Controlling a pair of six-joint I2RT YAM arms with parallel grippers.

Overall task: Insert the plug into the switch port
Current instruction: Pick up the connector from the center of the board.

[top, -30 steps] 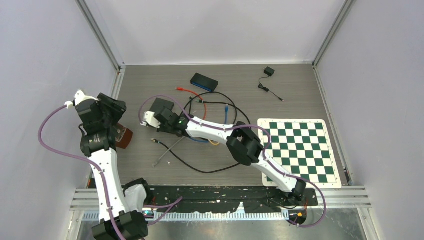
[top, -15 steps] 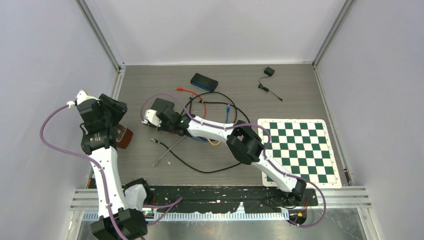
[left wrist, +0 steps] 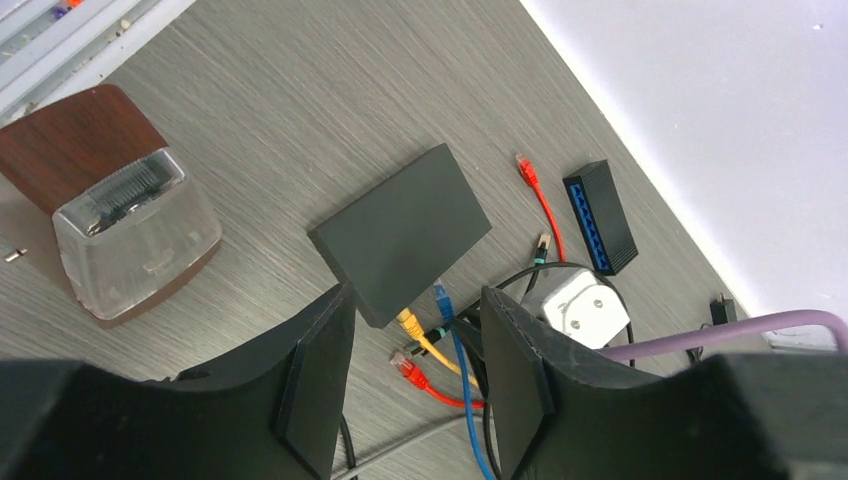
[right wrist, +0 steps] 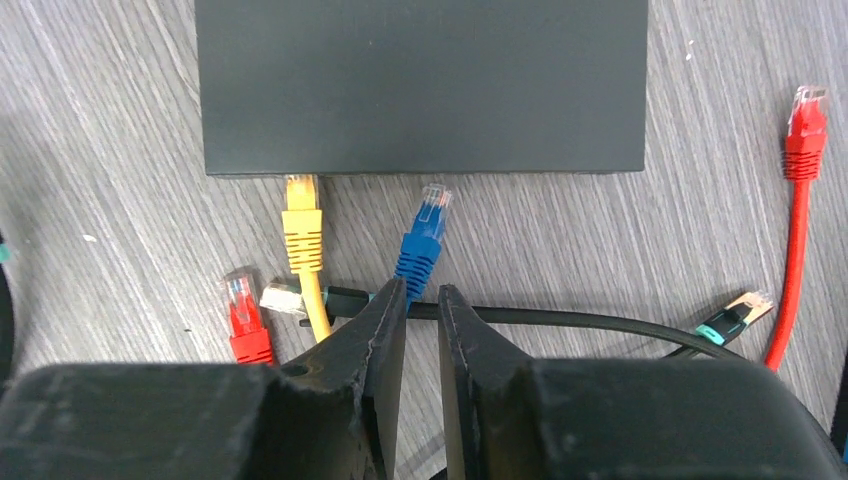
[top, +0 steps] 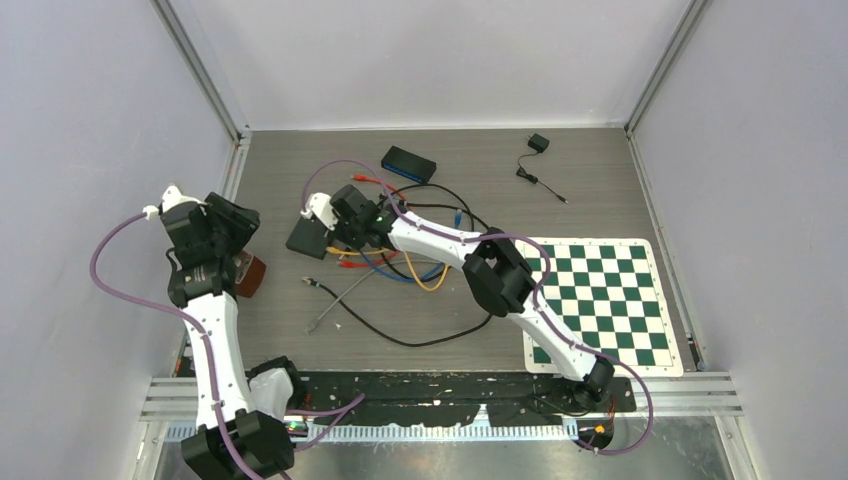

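Black switch (right wrist: 420,85) lies flat on the table (top: 300,330), left of centre, with its port face turned toward the right arm. The ports themselves are hidden from above.

Blue plug (right wrist: 425,232) lies on the table just short of that face, tip angled toward it. A small gap shows in the right wrist view, so it is not inserted. Yellow plug (right wrist: 301,215) is beside it, tip up against the switch edge; cannot tell whether it is seated.

Right gripper (right wrist: 420,295) sits directly behind the blue plug, fingertips at the rear of its boot. Jaws are nearly together with a narrow slit between them; cannot tell whether the blue cable is pinched there. Black cable (right wrist: 560,318) crosses under the fingertips. Red plug (right wrist: 243,305) lies to the left, second red plug (right wrist: 805,125) far right.

Left gripper (left wrist: 418,292) hovers well left of the switch, jaws wide apart, nothing between them. It is near a wood-and-clear block (left wrist: 130,230).
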